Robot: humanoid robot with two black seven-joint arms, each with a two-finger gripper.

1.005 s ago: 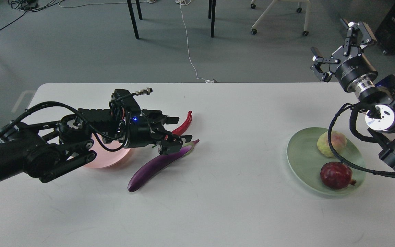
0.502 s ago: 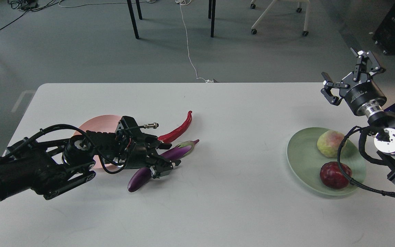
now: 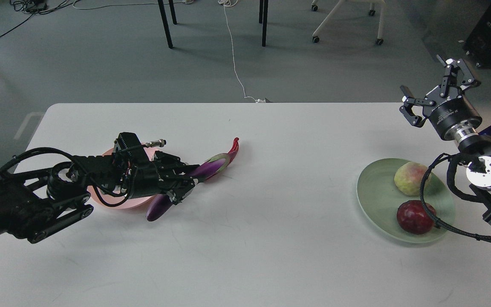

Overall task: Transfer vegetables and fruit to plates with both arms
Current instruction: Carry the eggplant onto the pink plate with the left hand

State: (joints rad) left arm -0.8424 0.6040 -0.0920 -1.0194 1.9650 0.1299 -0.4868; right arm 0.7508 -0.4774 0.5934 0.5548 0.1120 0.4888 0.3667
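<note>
My left gripper (image 3: 182,184) is shut on the middle of the purple eggplant (image 3: 207,167), which tilts with its capped end up to the right and its round end (image 3: 157,209) down near the pink plate (image 3: 113,200). The plate is mostly hidden under my left arm. Only the tip of the red chili pepper (image 3: 233,148) shows behind the eggplant's cap. My right gripper (image 3: 435,87) is open and empty, raised above the table's far right edge. The green plate (image 3: 377,200) holds the yellow-green fruit (image 3: 411,178) and the pomegranate (image 3: 416,216).
The white table (image 3: 279,221) spans the view. My right arm's cable (image 3: 431,213) loops over the green plate. Beyond the table's far edge are chair and table legs (image 3: 165,25) and a white floor cable (image 3: 237,72).
My left gripper closed on the eggplant and pulled it left toward the pink plate; the eggplant now hides most of the chili. My right gripper drew back right and lower.
</note>
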